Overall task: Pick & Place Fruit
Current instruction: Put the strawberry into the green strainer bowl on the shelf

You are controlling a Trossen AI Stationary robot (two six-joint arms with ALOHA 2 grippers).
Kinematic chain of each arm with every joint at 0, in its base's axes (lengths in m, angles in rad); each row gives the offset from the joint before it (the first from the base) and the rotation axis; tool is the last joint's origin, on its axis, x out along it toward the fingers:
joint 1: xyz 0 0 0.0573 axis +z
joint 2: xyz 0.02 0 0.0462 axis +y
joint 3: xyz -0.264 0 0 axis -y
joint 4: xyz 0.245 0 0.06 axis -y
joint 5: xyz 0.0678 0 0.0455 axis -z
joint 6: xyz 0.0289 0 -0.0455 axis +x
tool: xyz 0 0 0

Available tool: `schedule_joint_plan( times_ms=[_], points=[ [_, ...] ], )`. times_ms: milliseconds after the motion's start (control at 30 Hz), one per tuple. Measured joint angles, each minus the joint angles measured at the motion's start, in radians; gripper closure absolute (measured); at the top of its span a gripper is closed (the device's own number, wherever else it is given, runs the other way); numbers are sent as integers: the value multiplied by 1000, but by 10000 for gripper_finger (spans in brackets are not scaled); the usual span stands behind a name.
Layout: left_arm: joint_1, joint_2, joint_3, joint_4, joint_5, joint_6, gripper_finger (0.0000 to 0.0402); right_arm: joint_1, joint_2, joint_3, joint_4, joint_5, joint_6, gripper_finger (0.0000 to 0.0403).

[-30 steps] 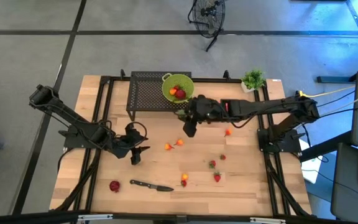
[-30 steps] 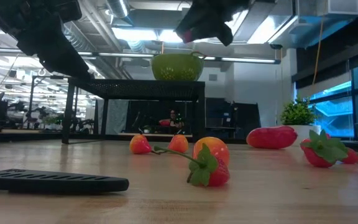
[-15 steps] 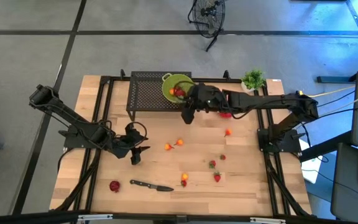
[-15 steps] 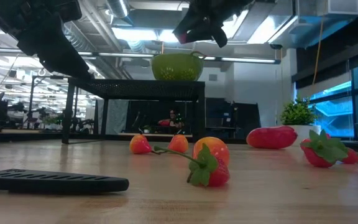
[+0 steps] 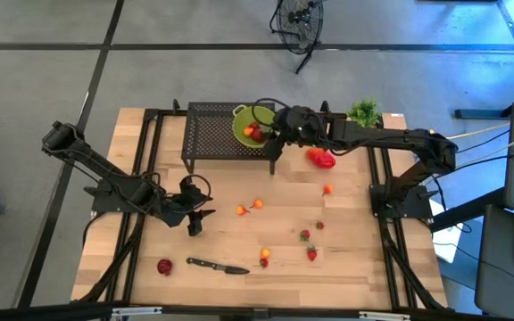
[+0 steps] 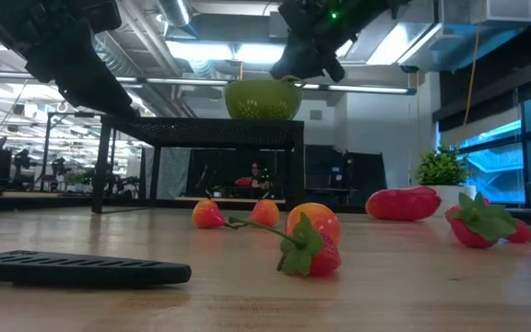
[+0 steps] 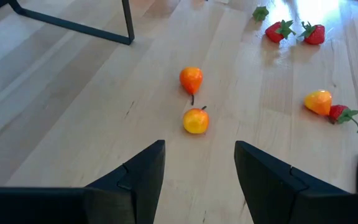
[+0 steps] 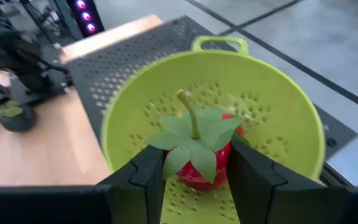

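My right gripper [image 5: 271, 135] is shut on a red strawberry [image 8: 199, 173] with a green leaf cap, over the lime-green handled bowl [image 8: 278, 134] on the black mesh rack [image 5: 211, 134]. Red and orange pieces lie in the bowl [image 5: 252, 132]. In the low view this gripper [image 6: 304, 57] hangs just above the bowl [image 6: 264, 98]. My left gripper [image 5: 194, 221] waits open, low over the table's left half. Two orange-yellow pieces [image 7: 194, 120] lie ahead of it. More strawberries [image 5: 309, 245], an orange piece [image 5: 327, 189] and the bigger red oblong [image 5: 321, 160] rest on the wood. My right gripper pinches the strawberry's red body [image 8: 194, 177] between its two fingers [image 8: 143, 177], one on each side. The leaf cap [image 8: 194, 134] and stem face the wrist camera. The arm comes from the table's right. The fruit is lifted clear, above the bowl's inside.
A black-handled knife [image 5: 217, 266] lies near the table's near edge, with a red piece [image 5: 164, 266] to its left. A small potted plant [image 5: 362, 113] stands at the far right. The rack's legs [image 7: 128, 22] stand on the wood beyond the left gripper.
My right gripper has moved from over the table's middle toward the far edge, carrying the strawberry to above the bowl. As the arm moved off, the red oblong came into sight. The left arm has kept still.
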Motion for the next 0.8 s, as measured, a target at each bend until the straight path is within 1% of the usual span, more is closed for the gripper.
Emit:
schedule_joint_plan(
  times_ms=[233,533,800],
  points=[
    [0,0,0,0,0,0,213,-12,0,0,-45,0,27,248],
    [0,0,0,0,0,0,213,-18,0,0,-88,-3,26,260],
    [0,0,0,0,8,0,213,-19,0,0,-85,-1,27,247]
  ],
)
